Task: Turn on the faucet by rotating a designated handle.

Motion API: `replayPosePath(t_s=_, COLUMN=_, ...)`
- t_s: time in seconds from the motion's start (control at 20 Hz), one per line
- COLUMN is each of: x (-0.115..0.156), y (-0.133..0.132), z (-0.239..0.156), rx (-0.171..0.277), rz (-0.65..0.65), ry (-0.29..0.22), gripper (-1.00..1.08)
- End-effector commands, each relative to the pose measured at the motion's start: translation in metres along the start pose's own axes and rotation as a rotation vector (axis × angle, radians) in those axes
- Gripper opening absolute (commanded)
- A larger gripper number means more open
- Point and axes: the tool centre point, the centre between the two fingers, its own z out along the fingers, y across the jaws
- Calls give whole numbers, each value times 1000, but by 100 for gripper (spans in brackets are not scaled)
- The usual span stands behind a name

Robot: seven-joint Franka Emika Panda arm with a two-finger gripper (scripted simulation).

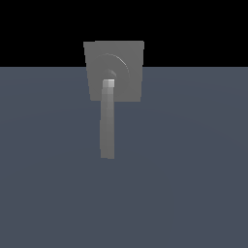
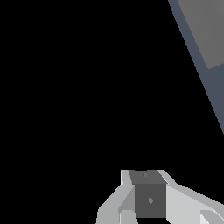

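A: Looking at the exterior view from its left to its right, you first meet only the slate-blue floor. Then, a little left of the middle, the handle hangs as a long, light grey bar, and it reaches down past the plate's lower edge.

B: And the faucet itself?

A: You find the faucet as a flat grey plate, nearly square, with a raised round hub. The upper end of the handle joins this hub. The plate's top stands against the black background; the rest is in front of the floor. To the right of it you see floor again. The arm does not show in this view.

B: What does the wrist view give you?

A: You see the white gripper with a dark grey block in its middle. Near one corner a grey surface appears, maybe the plate. Whether the fingers are apart or together, you cannot tell.
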Motion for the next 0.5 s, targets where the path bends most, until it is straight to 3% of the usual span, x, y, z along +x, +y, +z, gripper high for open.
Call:
replayPosePath(t_s=0.0, x=7, y=32, z=-16, rx=-49, rz=-175, ry=-70, gripper=-100)
replayPosePath(t_s=0.45, x=72, y=137, z=-71, rx=-209, rz=-803, ry=-301, gripper=-100)
